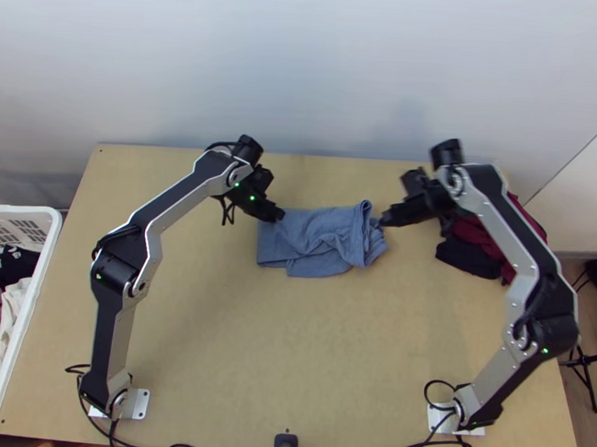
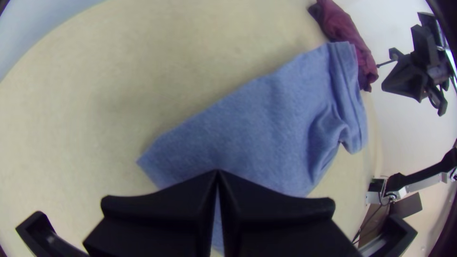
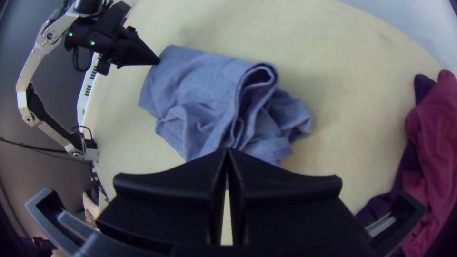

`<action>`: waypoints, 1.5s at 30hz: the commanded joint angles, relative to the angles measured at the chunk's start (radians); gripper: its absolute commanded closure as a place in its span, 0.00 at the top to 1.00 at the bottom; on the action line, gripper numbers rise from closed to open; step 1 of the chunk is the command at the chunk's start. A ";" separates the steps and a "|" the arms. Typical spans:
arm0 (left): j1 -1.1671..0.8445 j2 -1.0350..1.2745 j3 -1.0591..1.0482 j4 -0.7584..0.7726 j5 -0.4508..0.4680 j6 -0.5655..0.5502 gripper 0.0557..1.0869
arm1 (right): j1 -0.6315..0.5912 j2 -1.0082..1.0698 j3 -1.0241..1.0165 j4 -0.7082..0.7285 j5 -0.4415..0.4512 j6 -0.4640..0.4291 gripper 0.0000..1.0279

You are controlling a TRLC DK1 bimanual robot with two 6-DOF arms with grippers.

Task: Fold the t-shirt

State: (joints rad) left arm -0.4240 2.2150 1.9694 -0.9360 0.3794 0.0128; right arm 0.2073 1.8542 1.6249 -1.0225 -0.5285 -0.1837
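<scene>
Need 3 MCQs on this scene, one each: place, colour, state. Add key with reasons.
1. Where is the basket?
A) Right of the table
B) Left of the table
C) Behind the table

2. What colour is the shirt?
A) Dark red
B) White
C) Blue

3. How do the left gripper and right gripper stand?
A) Both shut
B) Both wide open
C) One shut, one wide open

Key:
1: B, the top view has its rim along the table's left edge.
2: C, the cloth between the two arms' ends is blue in all three views.
3: A, each wrist view has its own two fingertips meeting.
</scene>
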 commanded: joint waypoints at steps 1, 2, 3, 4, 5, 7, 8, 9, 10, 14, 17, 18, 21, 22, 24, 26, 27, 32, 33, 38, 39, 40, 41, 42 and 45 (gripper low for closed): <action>0.027 0.012 -0.072 0.037 -0.043 0.001 0.04 | 0.124 0.079 0.112 -0.001 -0.001 0.009 0.03; 0.022 0.020 -0.081 0.045 -0.056 0.003 0.04 | 0.133 0.097 0.141 -0.002 -0.001 0.013 0.03; 0.018 0.031 -0.084 0.046 -0.076 0.004 0.04 | 0.139 0.117 0.170 -0.004 -0.001 0.029 0.03; 0.018 0.041 -0.086 0.048 -0.085 0.004 0.04 | 0.149 0.138 0.194 -0.004 -0.001 0.033 0.03; 0.016 0.049 -0.089 0.051 -0.093 0.006 0.04 | 0.158 0.163 0.216 -0.004 -0.001 0.033 0.03; 0.010 0.057 -0.098 0.057 -0.103 0.006 0.04 | 0.167 0.221 0.254 -0.005 -0.001 0.033 0.03; 0.005 0.058 -0.101 0.062 -0.108 0.006 0.04 | 0.170 0.250 0.270 -0.005 -0.001 0.035 0.03; 0.001 0.058 -0.103 0.066 -0.122 0.006 0.04 | 0.172 0.277 0.279 -0.008 -0.001 0.035 0.03; -0.004 0.060 -0.103 0.068 -0.134 0.007 0.04 | 0.175 0.300 0.285 -0.010 -0.001 0.035 0.03; -0.013 0.063 -0.103 0.071 -0.165 0.021 0.04 | 0.178 0.372 0.271 0.002 -0.002 0.032 0.03; -0.013 0.071 -0.101 0.071 -0.169 0.021 0.04 | 0.162 0.415 0.230 0.036 -0.001 0.027 0.03; -0.012 0.072 -0.101 0.071 -0.169 0.023 0.04 | 0.152 0.421 0.214 0.044 -0.001 0.027 0.03; -0.012 0.072 -0.099 0.071 -0.171 0.024 0.04 | 0.116 0.412 0.162 0.047 0.001 0.012 0.03; -0.010 0.074 -0.099 0.071 -0.171 0.027 0.04 | 0.099 0.399 0.142 0.047 0.001 0.004 0.03; -0.009 0.075 -0.099 0.071 -0.171 0.030 0.04 | 0.070 0.370 0.101 0.047 0.001 -0.013 0.03; -0.007 0.077 -0.095 0.071 -0.171 0.035 0.04 | 0.038 0.338 0.059 0.047 0.002 -0.033 0.03; -0.009 0.078 -0.095 0.071 -0.171 0.035 0.04 | 0.020 0.321 0.041 0.047 0.004 -0.042 0.03; -0.009 0.080 -0.098 0.066 -0.171 0.042 0.04 | -0.068 0.247 -0.033 0.047 0.010 -0.080 0.03; -0.009 0.078 -0.098 0.062 -0.171 0.044 0.04 | -0.083 0.234 -0.043 0.047 0.013 -0.083 0.03; -0.025 0.046 -0.093 0.029 -0.169 0.072 0.04 | -0.135 0.172 -0.056 0.016 0.012 -0.096 0.03; -0.030 0.034 -0.092 0.026 -0.168 0.075 0.04 | -0.137 0.160 -0.056 0.006 0.012 -0.100 0.03; -0.035 0.020 -0.089 0.023 -0.168 0.075 0.04 | -0.140 0.146 -0.056 0.001 0.012 -0.100 0.03; -0.038 0.011 -0.083 0.014 -0.168 0.078 0.04 | -0.143 0.132 -0.056 -0.001 0.012 -0.099 0.03; -0.039 0.003 -0.072 0.002 -0.168 0.082 0.04 | -0.146 0.123 -0.054 -0.005 0.012 -0.096 0.03; -0.041 -0.020 -0.041 -0.029 -0.163 0.085 0.05 | -0.149 0.108 -0.049 -0.024 0.010 -0.088 0.07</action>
State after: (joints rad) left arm -0.4522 2.2490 1.8858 -0.9310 0.2012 0.0837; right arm 0.0910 2.0201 1.5845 -1.0130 -0.5148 -0.2714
